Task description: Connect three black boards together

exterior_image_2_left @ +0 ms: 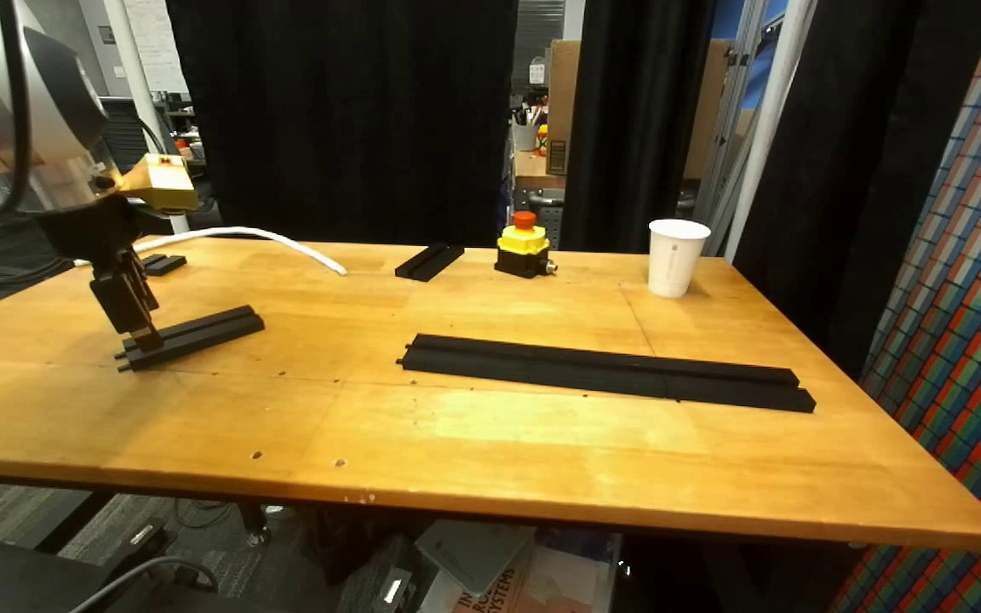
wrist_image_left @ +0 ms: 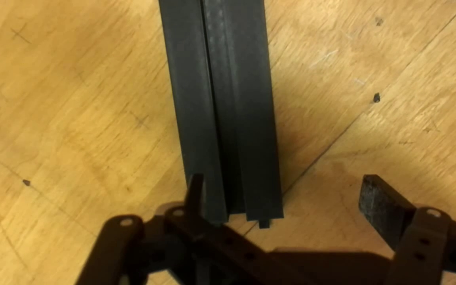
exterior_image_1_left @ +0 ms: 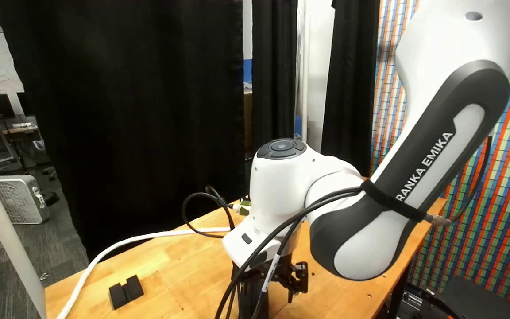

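A black board point(exterior_image_2_left: 214, 330) with a lengthwise groove lies at an angle on the table. Small pegs stick out of its end beneath my gripper point(exterior_image_2_left: 146, 340). In the wrist view this board point(wrist_image_left: 257, 118) runs up the middle. My gripper point(wrist_image_left: 285, 194) is open over its pegged end, off-centre: the left finger overlaps the board's left edge, while the right finger stands well apart over bare wood. A long black run point(exterior_image_2_left: 542, 372) lies on the right; a faint seam suggests boards joined end to end. Another black board point(exterior_image_2_left: 439, 262) rests near the back edge.
A small black block point(exterior_image_1_left: 133, 289) sits near the table end. Behind it curves a white strip point(exterior_image_2_left: 239, 230). A yellow emergency stop point(exterior_image_2_left: 524, 247) and a white paper cup point(exterior_image_2_left: 675, 260) stand at the back. Black cables point(exterior_image_1_left: 277, 230) hang along the arm.
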Available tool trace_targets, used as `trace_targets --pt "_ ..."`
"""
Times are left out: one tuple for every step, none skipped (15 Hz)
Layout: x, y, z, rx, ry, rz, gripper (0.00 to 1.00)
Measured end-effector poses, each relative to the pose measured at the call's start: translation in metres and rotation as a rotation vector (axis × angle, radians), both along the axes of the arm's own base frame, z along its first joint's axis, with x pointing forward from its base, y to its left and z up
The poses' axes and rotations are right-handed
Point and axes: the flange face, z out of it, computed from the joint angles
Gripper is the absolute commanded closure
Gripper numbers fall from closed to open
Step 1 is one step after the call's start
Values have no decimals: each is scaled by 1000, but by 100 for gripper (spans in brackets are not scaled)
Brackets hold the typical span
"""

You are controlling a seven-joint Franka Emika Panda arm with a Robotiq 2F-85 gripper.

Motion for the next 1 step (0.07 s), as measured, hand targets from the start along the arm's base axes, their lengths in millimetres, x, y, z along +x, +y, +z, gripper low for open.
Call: trace_targets --pt "-1 -1 -1 -2 4 0 0"
